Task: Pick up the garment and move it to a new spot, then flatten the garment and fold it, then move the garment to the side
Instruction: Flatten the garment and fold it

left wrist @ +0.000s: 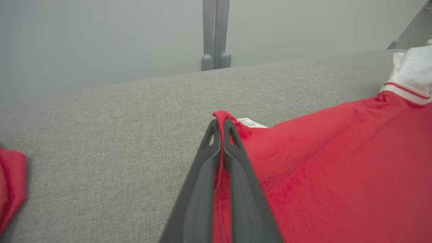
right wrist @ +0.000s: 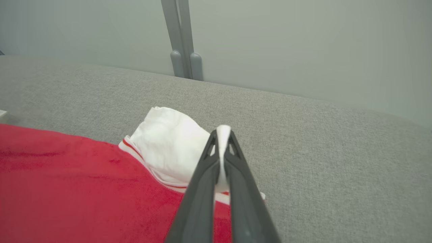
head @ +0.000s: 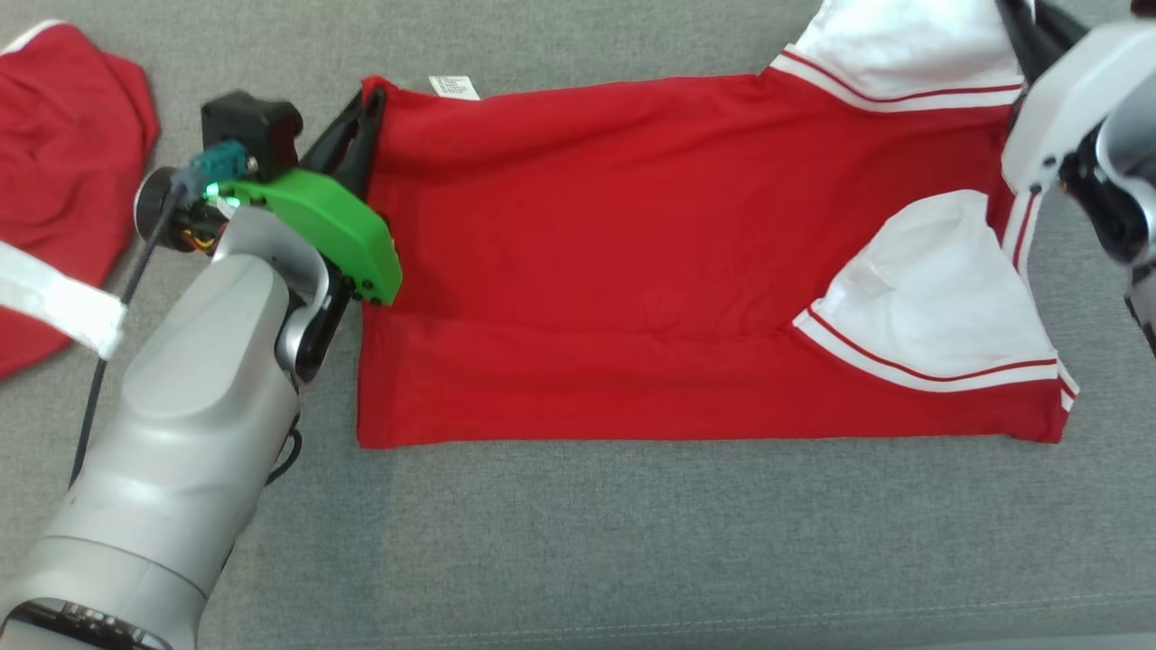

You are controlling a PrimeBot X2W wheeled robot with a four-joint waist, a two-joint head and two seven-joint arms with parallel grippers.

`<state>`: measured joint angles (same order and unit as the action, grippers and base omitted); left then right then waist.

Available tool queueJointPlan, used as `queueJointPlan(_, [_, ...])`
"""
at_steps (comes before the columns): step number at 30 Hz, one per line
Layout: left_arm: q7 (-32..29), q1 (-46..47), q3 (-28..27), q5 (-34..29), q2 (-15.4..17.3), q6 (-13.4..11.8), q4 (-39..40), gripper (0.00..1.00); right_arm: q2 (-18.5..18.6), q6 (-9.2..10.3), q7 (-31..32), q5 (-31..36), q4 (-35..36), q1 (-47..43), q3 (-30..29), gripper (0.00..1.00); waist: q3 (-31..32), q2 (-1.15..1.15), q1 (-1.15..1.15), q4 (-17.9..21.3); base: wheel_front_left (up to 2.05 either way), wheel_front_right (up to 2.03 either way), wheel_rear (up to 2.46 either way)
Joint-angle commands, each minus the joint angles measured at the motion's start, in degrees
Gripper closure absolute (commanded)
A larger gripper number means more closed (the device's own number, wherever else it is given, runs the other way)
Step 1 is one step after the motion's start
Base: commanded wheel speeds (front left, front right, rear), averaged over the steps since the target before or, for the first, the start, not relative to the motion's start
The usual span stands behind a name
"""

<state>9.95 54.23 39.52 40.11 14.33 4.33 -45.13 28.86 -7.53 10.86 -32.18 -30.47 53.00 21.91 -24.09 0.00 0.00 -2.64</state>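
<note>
two grippers each pinch one far corner of the red shirt [head: 632,271], which lies spread out in the middle of the grey cloth top [head: 578,560]. the left gripper [left wrist: 221,126] is closed tight on the red bottom edge, right beside the white tag [left wrist: 251,122]. the right gripper [right wrist: 222,135] is closed tight on a bit of white cloth next to the far sleeve [right wrist: 168,141]. holding both far corners like this lets the arms pull the shirt straight between them, so that edge looks tight and the shirt is mostly flat. i think this is the flatten step, or the start of a fold, with the far edge ready to be brought over to the near edge. the near sleeve [head: 939,280] is already tucked in on top of the red part. another red shirt [head: 63,162] lies off to the robot's left, apart from this one, so it is out of the way.
</note>
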Motion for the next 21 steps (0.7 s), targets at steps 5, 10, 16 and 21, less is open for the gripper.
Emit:
queueJointPlan(5, [4.3, -4.7, 1.0, -2.4, 2.0, 1.0, -0.5, 1.0, 2.5, 0.07, 4.1, -3.3, 10.2, -11.8, -3.6, 1.0, 3.5, 0.0, 0.0, 2.2, 0.0, 0.0, 0.0])
queueJointPlan(10, [5.2, -8.9, 0.4, -3.4, 2.9, 1.0, 0.5, 1.0, 2.3, 0.07, 8.2, -3.8, 18.2, -21.4, -8.7, 1.0, 5.0, 0.0, 0.0, 2.5, 0.0, 0.0, 0.0])
queueJointPlan(16, [5.3, -14.3, -3.0, -4.6, 3.7, 0.0, 4.0, 1.0, -0.5, 0.06, 13.7, -1.2, 28.9, -32.6, -14.8, 1.0, 5.9, 0.0, 0.0, 2.7, 0.0, 0.0, 0.0])
queueJointPlan(21, [5.2, -17.0, -5.4, -6.2, 3.1, -0.2, 5.8, 0.89, -4.1, 0.04, 16.8, 1.2, 35.0, -38.7, -17.2, 1.0, 6.0, 0.0, 0.0, 2.8, 0.0, 0.0, 0.0])
